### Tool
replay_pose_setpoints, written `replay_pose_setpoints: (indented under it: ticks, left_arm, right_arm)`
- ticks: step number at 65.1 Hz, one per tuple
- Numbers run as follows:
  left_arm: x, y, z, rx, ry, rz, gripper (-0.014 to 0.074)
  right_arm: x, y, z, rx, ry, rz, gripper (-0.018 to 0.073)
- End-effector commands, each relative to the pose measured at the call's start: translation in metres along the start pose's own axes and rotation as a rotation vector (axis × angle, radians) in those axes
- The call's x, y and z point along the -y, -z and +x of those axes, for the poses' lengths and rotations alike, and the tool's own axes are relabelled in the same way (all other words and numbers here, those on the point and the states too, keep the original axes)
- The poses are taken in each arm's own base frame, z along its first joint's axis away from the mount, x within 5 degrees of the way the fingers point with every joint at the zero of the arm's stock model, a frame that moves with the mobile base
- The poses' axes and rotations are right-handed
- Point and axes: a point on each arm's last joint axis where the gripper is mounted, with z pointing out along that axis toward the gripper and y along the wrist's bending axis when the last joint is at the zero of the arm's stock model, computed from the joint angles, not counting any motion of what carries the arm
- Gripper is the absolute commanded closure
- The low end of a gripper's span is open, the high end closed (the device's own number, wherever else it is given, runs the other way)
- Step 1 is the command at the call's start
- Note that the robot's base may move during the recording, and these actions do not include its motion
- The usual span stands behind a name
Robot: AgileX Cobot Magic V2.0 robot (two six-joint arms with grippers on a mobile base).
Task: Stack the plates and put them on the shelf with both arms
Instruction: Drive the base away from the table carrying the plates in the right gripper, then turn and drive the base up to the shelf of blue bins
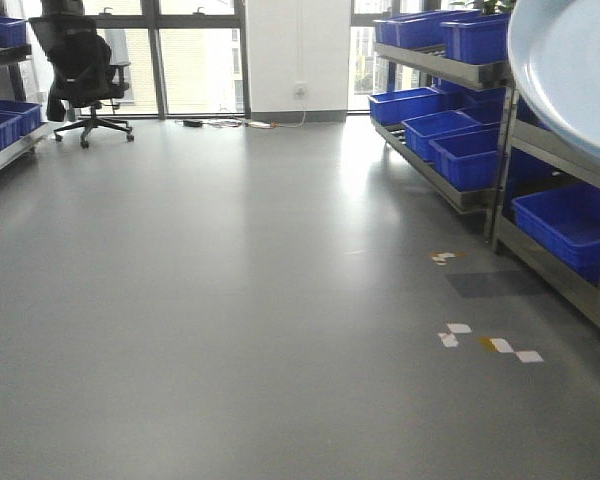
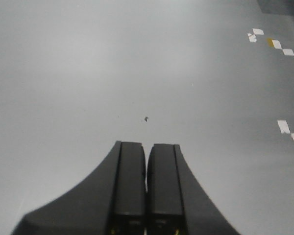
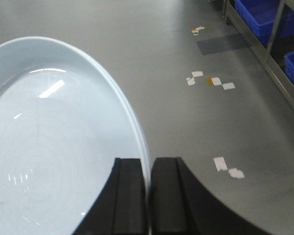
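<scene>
A large pale bluish-white plate (image 3: pixel 54 147) fills the left of the right wrist view, held above the grey floor. My right gripper (image 3: pixel 148 161) is shut on the plate's rim, one finger inside the dish and one outside. The same plate (image 1: pixel 570 70) shows at the top right corner of the front view, in front of the shelf rack (image 1: pixel 555 150). In the left wrist view my left gripper (image 2: pixel 147 146) is shut with nothing between its fingers, hanging over bare grey floor. Neither arm shows in the front view.
Metal shelf racks with blue bins (image 1: pixel 470 155) line the right side, and more bins (image 1: pixel 5 125) stand at the left. A black office chair (image 1: pixel 80 70) stands by the far windows. White and yellow tape marks (image 1: pixel 490 343) lie on the floor near the right rack.
</scene>
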Motion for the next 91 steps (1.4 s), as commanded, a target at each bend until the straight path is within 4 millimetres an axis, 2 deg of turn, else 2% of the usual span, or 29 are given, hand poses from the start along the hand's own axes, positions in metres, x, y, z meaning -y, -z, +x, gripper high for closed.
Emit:
replay_pose_setpoints:
  ticks: [1,91]
  left_arm:
    - [0.0027,0.0040,-0.0151,0.097,0.006,0.015,0.0512]
    - [0.0027,0.0032,-0.0155,0.099,0.006,0.014,0.0512]
  right_arm:
    - [-0.0029,0.0047,-0.0173,0.122,0.003,-0.020,0.0531]
    - [-0.0029,0.0044,-0.0172,0.120,0.003,-0.020,0.0531]
